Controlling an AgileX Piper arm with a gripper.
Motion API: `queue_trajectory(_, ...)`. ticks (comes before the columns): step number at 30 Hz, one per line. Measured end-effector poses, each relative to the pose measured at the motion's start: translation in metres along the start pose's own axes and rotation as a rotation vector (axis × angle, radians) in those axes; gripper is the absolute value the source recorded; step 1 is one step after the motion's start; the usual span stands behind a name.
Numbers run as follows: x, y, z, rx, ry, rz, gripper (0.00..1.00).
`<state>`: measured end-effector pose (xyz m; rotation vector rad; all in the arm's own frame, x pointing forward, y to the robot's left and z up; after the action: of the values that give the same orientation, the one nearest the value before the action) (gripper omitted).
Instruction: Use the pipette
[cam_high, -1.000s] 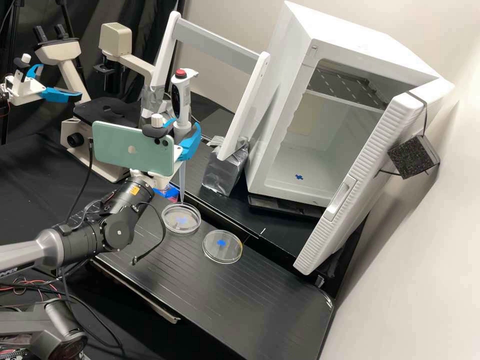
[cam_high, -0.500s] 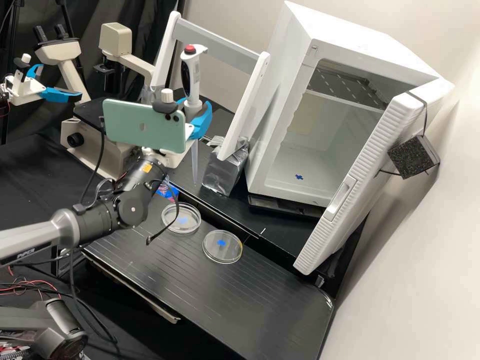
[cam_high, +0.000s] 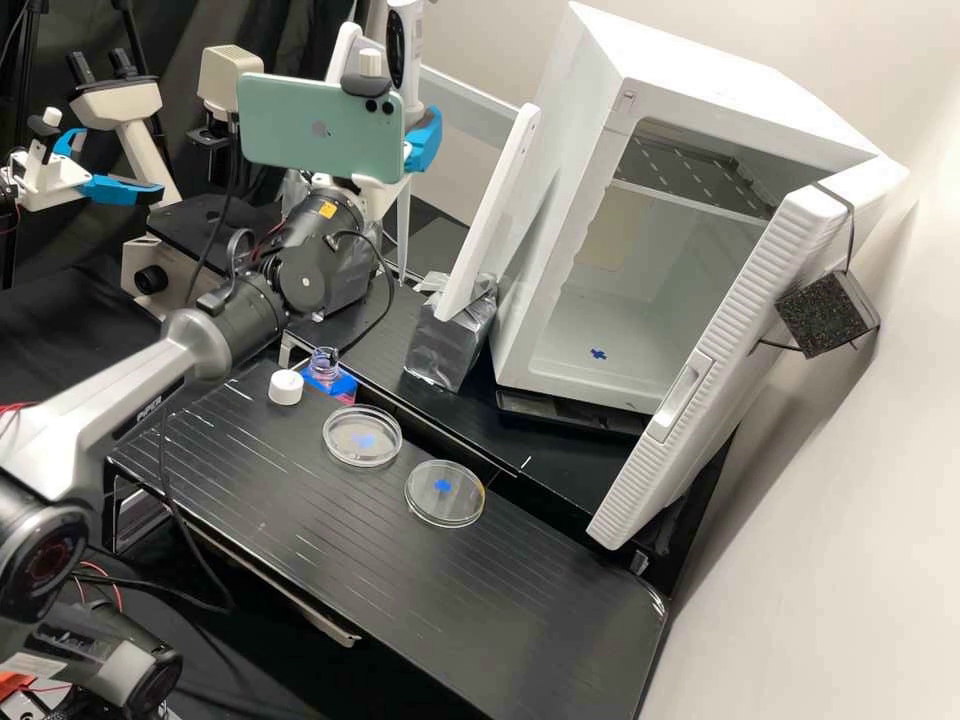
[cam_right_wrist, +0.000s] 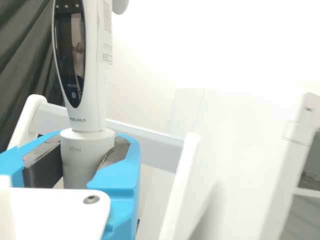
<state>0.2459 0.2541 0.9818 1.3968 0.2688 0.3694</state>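
The gripper's (cam_high: 418, 128) blue fingers (cam_right_wrist: 122, 172) were closed around the white pipette (cam_right_wrist: 95, 60), which stood upright between dark pads (cam_right_wrist: 44, 167). Beyond it stood a white frame (cam_right_wrist: 150, 142), with a black curtain (cam_right_wrist: 22, 60) on the far left.

Pipette (cam_high: 405, 45) cut off at its upper end, middle partly behind the phone (cam_high: 290, 120).

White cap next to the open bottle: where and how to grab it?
I'd take the white cap by its side wall, from straight above: it's squat and round, flat top up. Set the fingers on the sides not facing the bottle, which stands close by. The gripper holds the pipette, so that likely needs putting down first.
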Motion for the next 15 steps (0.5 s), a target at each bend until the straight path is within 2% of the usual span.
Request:
queue_trajectory(7,0.03,-0.005,-0.016,0.022,-0.008,-0.044,0.0)
queue_trajectory(15,0.05,-0.019,-0.011,0.026,-0.067,-0.094,0.0)
